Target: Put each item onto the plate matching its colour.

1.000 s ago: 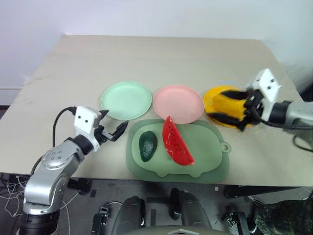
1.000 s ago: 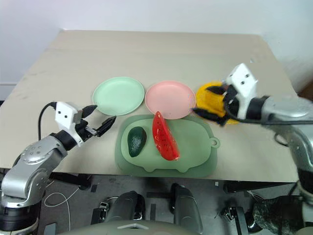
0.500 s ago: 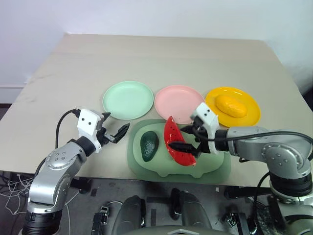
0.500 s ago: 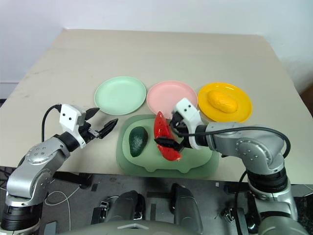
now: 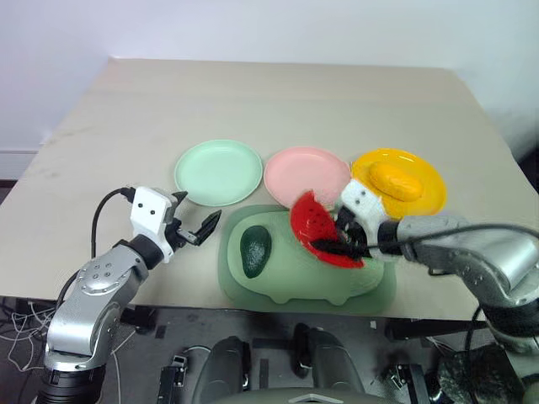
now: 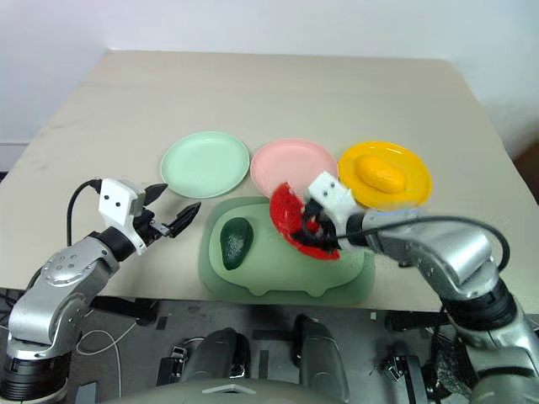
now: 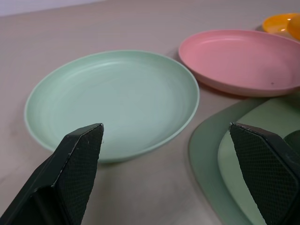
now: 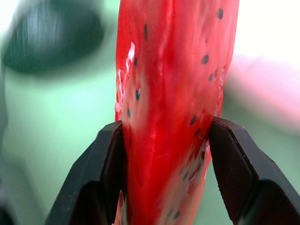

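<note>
Since half a second ago the right claw (image 5: pixel 347 244) has closed on the watermelon wedge (image 5: pixel 318 229) and the wedge has tipped from lying along the tray to leaning toward the pink plate. Nearest, the right wrist view has both fingers (image 8: pixel 110 161) pressed against the wedge's flat red faces, so the grip looks square. Just beyond, the avocado (image 5: pixel 255 249) lies on the pale green tray (image 5: pixel 286 282), and the left claw (image 5: pixel 195 229) hangs open beside the tray, empty. Farther back sit the mint green plate (image 5: pixel 217 172), the pink plate (image 5: pixel 305 175) and the yellow plate (image 5: pixel 421 189) holding the yellow-orange fruit (image 5: pixel 396 180), in a row on the bench (image 5: pixel 278 101). To do this step well, I judge the wedge should be lifted clear of the tray lip first, carried straight over the pink plate's middle, then lowered until it rests before release, so it does not roll off
</note>
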